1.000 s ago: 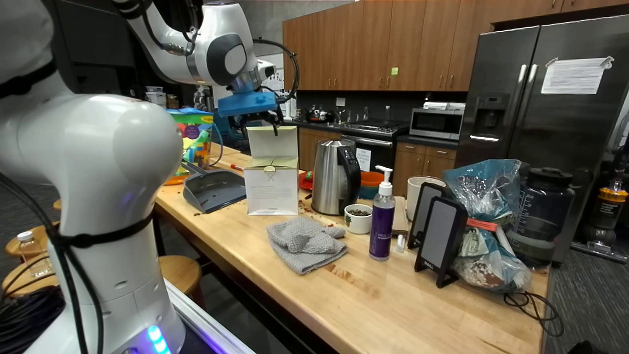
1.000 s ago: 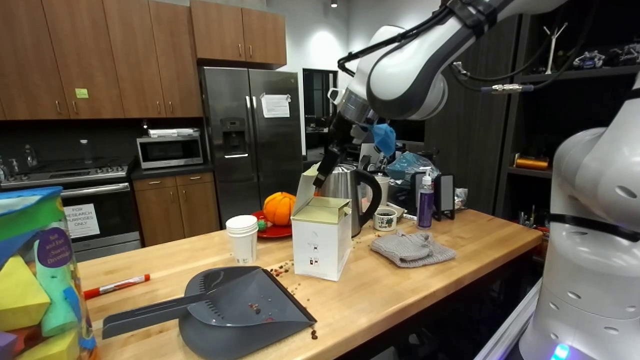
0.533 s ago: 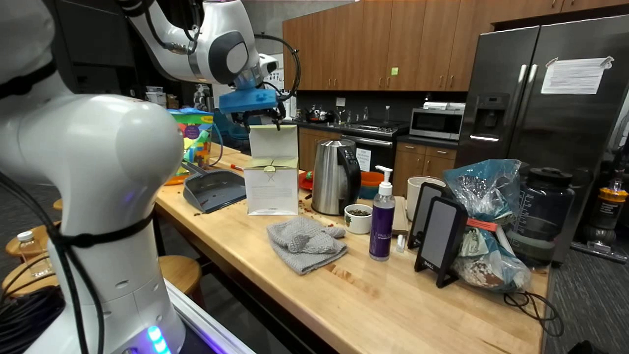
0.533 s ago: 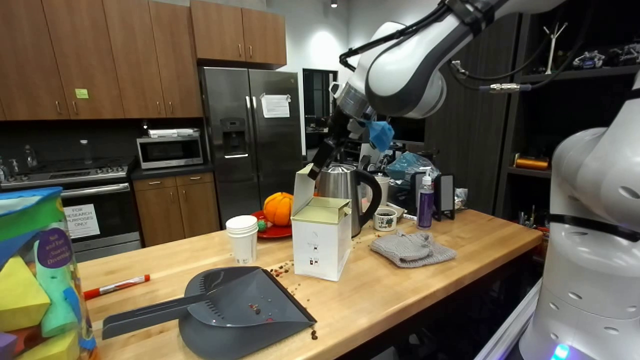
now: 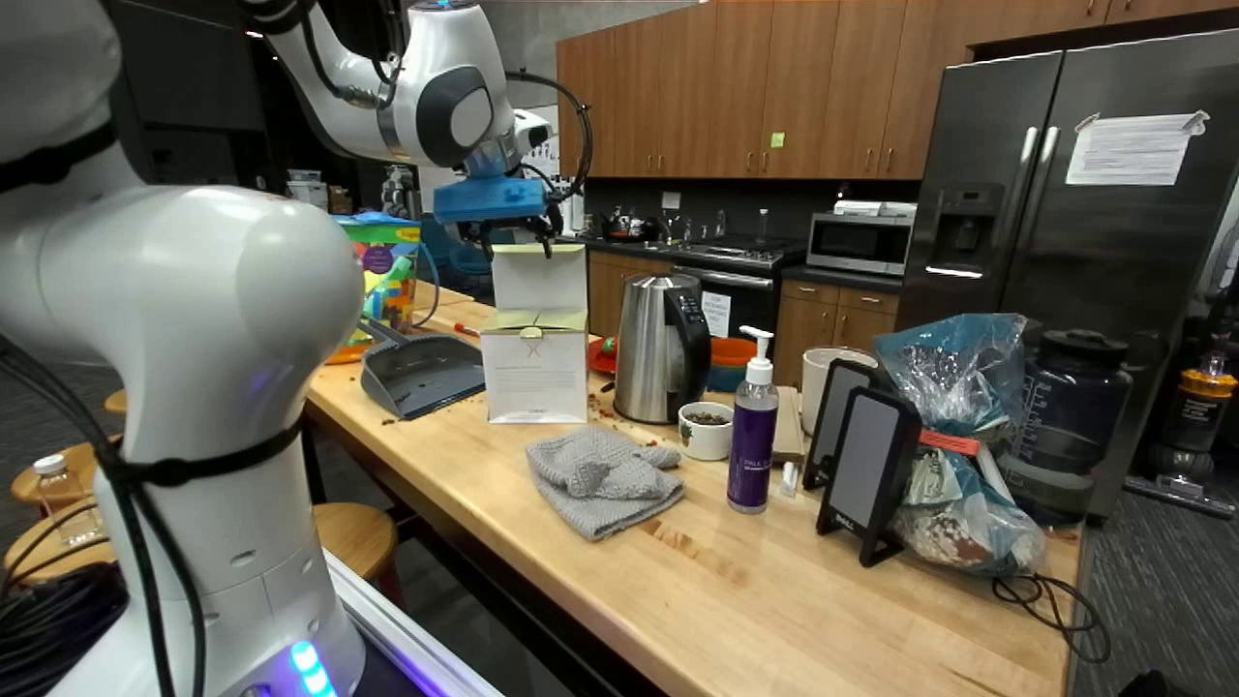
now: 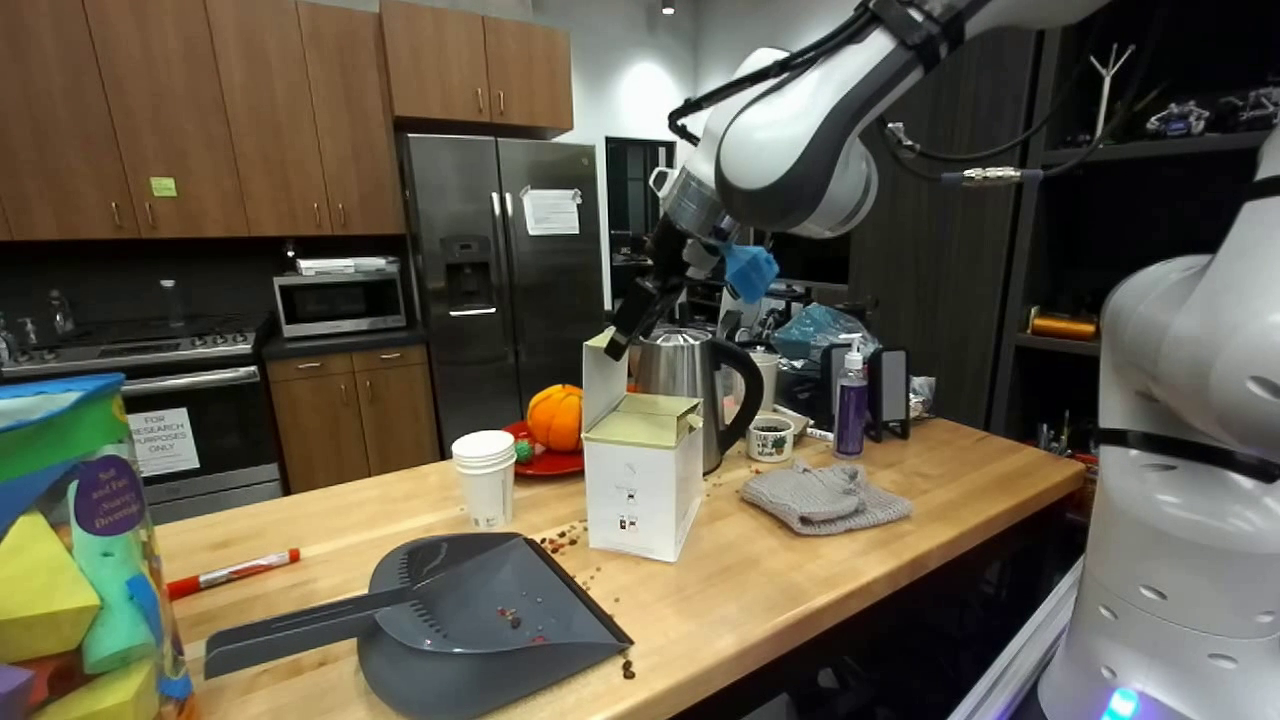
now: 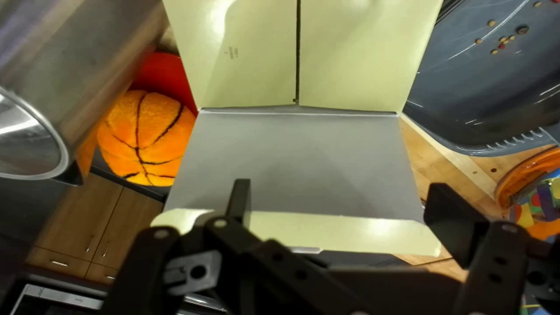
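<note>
Wrist view — box [image 7: 297, 144] beyond tool [image 7: 342, 199]

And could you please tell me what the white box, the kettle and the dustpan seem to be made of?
The box looks like thin cardboard: crisp folds, matte white outside, glossy pale-yellow flaps. The kettle seems to be brushed stainless steel, from its grey metallic sheen; its smooth black handle is probably plastic. The dustpan is likely plastic: smooth, dark grey, with faint glossy streaks.

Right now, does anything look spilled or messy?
Yes, little dark and reddish bits lie scattered on the wooden table between the white box and gray dustpan. It looks like a spill; similar bits lie in the dustpan too.
</note>
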Tool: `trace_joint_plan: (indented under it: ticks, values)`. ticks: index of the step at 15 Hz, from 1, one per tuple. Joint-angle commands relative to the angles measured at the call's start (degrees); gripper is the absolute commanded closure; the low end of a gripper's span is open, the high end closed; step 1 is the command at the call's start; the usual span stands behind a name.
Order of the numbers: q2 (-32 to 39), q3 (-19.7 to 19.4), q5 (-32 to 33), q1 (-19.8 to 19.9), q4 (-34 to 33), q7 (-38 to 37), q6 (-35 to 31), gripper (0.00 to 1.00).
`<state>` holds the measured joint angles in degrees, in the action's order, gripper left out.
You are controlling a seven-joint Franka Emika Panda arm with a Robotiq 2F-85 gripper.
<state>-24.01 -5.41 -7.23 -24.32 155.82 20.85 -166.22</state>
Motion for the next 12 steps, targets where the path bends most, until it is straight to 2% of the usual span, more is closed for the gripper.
trace_joint_plan:
  ticks: [1,12]
  values:
    - [2.32,-1.39,-2.64,-1.59,-2.74,0.67,0.46,0.0]
    - [5.27,-0.47,-4.83,-1.17,-6.21,1.05,0.7,0.0]
